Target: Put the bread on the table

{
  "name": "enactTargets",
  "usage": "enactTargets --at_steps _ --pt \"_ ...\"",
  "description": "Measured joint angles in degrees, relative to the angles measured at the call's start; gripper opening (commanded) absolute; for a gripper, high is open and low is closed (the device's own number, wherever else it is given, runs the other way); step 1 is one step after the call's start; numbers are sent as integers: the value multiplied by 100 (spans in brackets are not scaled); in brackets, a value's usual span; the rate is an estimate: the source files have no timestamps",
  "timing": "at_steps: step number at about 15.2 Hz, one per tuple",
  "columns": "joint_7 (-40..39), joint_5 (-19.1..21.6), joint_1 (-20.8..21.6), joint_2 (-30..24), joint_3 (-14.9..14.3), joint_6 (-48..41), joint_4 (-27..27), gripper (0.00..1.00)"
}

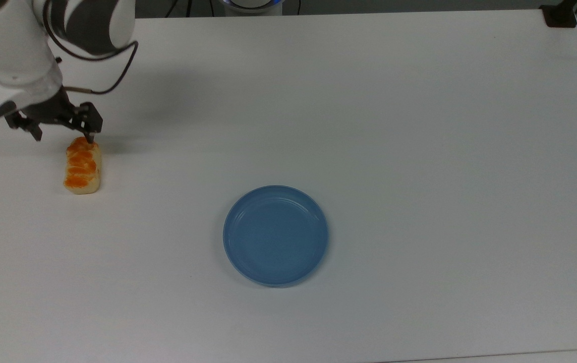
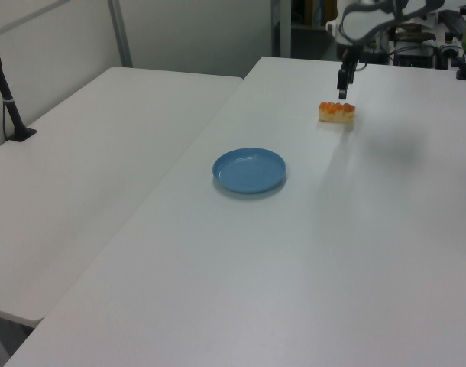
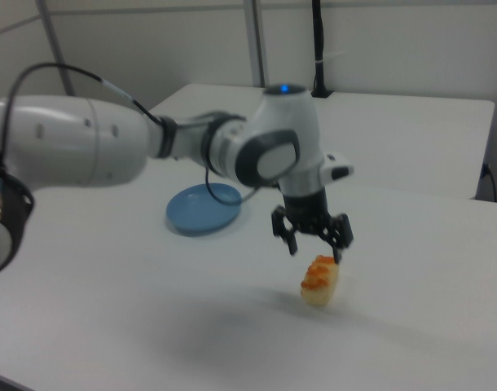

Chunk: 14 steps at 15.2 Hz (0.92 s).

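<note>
Hanging spread and empty, gripper [image 1: 61, 132] just above the far end of the bread [image 1: 82, 167], lying flat on the table [image 1: 369, 126] well apart from the blue plate [image 1: 275, 235]. Advising lifting straight up, avoiding dragging a finger across the roll.
</note>
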Motion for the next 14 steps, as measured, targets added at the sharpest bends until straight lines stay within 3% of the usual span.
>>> enactTargets --at_steps 3,7,10,14 --pt "494 263 115 -640 14 -1102 215 100" --pt "1583 324 511 -1613 30 -2252 302 100" --pt "2086 333 1224 -2343 -13 -3037 254 100" --pt "2272 325 2093 -2675 -301 -3049 -39 100"
